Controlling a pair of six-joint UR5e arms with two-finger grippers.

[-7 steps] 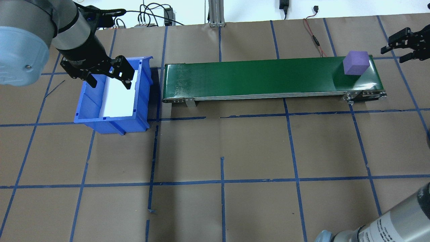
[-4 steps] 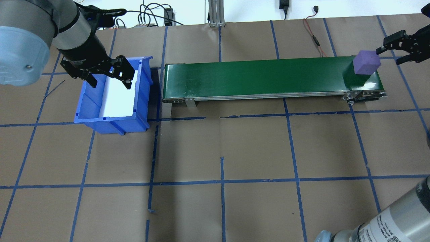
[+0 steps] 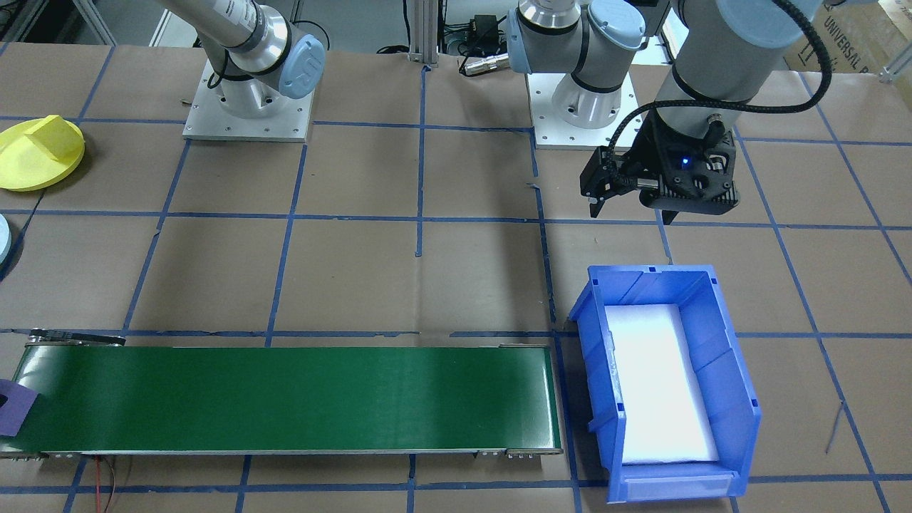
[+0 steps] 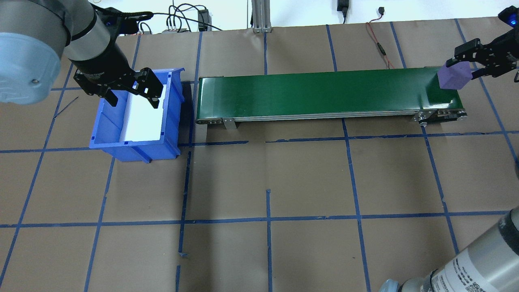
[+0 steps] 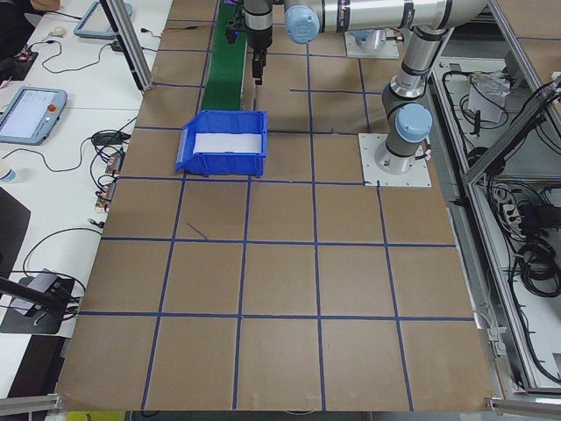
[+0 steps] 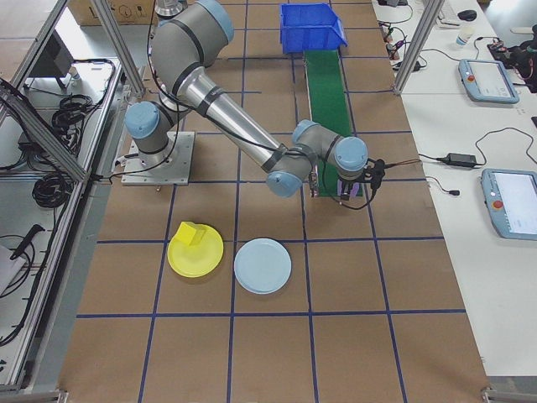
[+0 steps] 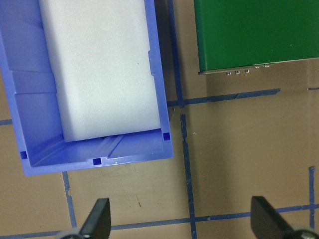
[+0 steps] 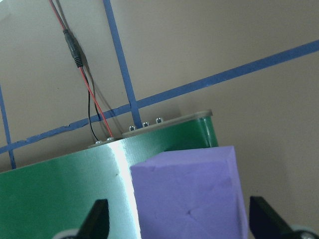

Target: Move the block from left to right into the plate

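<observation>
Purple block [image 4: 454, 78] sits at the right end of the green conveyor [image 4: 316, 95] in the overhead view, partly past the belt's end. Right gripper [image 4: 472, 61] is at the block, its black fingers [image 4: 462, 52] spread to either side of it; the right wrist view shows both fingertips wide apart with the block between them and gaps on each side, so open and holding nothing. Whether a finger touches the block's far face cannot be told. Left gripper [image 4: 131, 92] hangs high by the near right corner of the blue bin [image 4: 134, 146], fingers apart, empty; the left wrist view shows its two tips well separated above the worktop [image 4: 267, 182], just near of the bin. The bin stands just left of the conveyor's left end, with a white foam liner [image 4: 144, 115] on its floor. A red and black wire [image 8: 84, 89] runs off the conveyor's right end across the brown paper. In the right side view a yellow plate [image 6: 195, 250] carrying a yellow wedge [image 6: 191, 232] lies beside a pale blue plate [image 6: 263, 265], both on the worktop, well apart from the block. Blue tape lines [image 4: 267, 219] grid the paper covering.
</observation>
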